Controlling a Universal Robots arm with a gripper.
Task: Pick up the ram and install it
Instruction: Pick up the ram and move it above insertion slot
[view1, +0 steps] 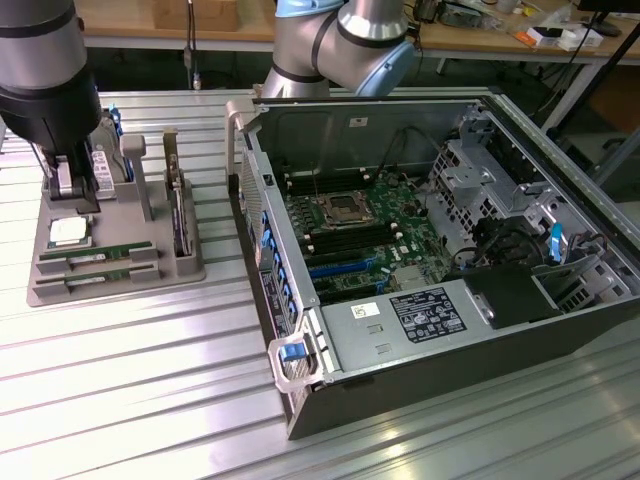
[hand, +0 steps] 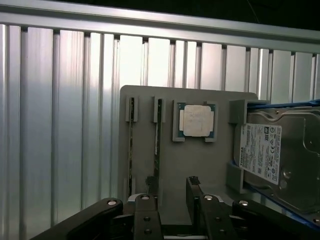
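Observation:
Two ram sticks lie edge-up in slots of a grey holder tray (hand: 170, 165): one ram stick (hand: 157, 142) close by my fingers and a second ram stick (hand: 131, 145) beside it. In the exterior view the ram sticks (view1: 95, 256) sit at the tray's front, at that view's left. My gripper (hand: 171, 186) hangs open above the tray with nothing between its fingers; one fingertip (hand: 149, 181) is over the end of the nearer stick. In the exterior view my gripper (view1: 72, 188) hovers over the tray's back part, just above the processor chip (view1: 68, 232).
The tray also holds a square silver processor chip (hand: 196, 121) and a hard drive (hand: 270, 160) with a white label. An open computer case (view1: 430, 250) with motherboard and memory slots (view1: 350, 240) lies at the exterior view's right on the ribbed metal table (view1: 150, 370).

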